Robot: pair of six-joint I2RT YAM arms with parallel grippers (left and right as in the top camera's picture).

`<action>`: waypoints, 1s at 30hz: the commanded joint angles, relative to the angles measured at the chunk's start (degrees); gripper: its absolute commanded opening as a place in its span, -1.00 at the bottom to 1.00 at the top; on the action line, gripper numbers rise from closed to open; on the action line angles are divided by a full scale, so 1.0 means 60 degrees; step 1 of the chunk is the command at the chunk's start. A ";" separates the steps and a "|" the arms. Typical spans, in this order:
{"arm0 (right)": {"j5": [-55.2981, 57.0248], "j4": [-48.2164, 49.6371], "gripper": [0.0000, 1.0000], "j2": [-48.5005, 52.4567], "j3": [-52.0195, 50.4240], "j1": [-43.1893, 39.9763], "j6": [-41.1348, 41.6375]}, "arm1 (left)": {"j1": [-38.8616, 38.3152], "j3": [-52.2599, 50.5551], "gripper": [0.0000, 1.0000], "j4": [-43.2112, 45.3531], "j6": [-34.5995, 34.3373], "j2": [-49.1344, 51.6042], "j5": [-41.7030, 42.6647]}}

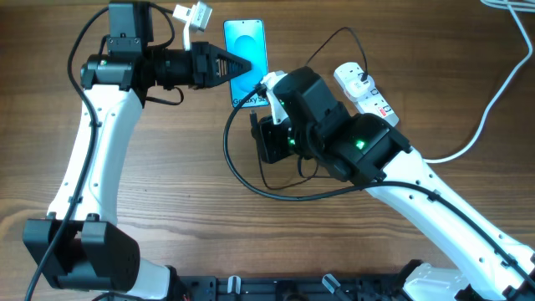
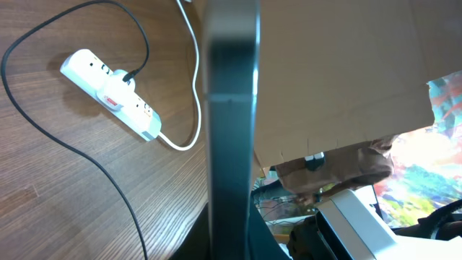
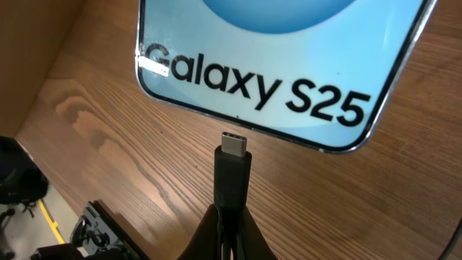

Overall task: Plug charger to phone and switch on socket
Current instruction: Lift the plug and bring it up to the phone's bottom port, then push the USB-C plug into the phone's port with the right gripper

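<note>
The phone has a turquoise screen and is held up above the table. My left gripper is shut on its side; in the left wrist view the phone shows edge-on between the jaws. My right gripper is shut on the charger plug. The plug's metal tip points at the phone's bottom edge, just short of it, below the "Galaxy S25" text. The thin black charger cable loops over the table to the white socket, which also shows in the left wrist view.
The socket's thick white cord runs off to the back right. A small white camera is mounted on the left gripper. Cardboard walls stand at the table's left and right sides.
</note>
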 commanded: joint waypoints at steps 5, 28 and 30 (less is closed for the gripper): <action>0.0215 0.0117 -0.91 0.0004 0.0197 0.0015 0.0124 | -0.0018 0.0040 -0.92 -0.0044 0.0226 0.0029 0.0160; 0.0200 0.0120 -0.91 0.0251 0.0200 0.0015 0.0138 | -0.0018 0.0040 -0.92 -0.0240 0.0729 0.0029 -0.0200; 0.0197 0.0120 -0.91 0.0251 0.0200 0.0015 0.0138 | -0.0018 0.0040 -0.92 -0.0244 0.0718 0.0029 -0.0149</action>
